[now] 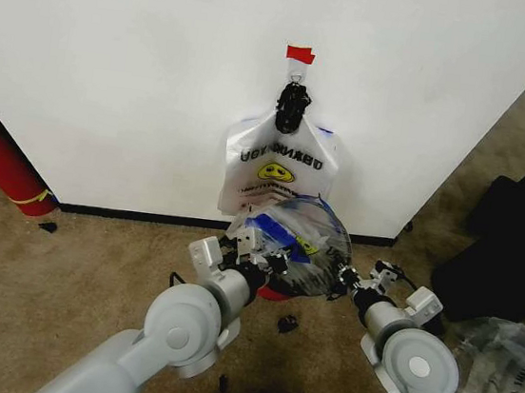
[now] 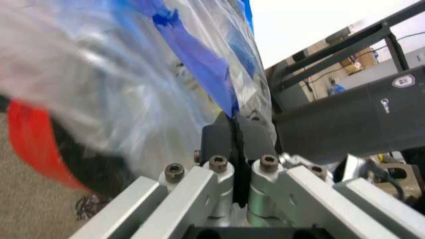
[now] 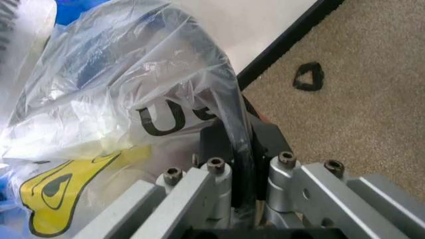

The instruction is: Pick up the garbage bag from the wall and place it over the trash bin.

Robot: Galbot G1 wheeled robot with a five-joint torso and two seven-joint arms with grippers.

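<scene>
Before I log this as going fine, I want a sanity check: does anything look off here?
No. One bag is stretched over the bin, pinched by the left gripper and right gripper, and a second smiley bag hangs from the wall hook. Another plastic sack lies crumpled on the carpet at right.

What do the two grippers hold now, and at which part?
Both hold the garbage bag over the trash bin: left gripper and right gripper each pinch its plastic edge on opposite sides.
</scene>
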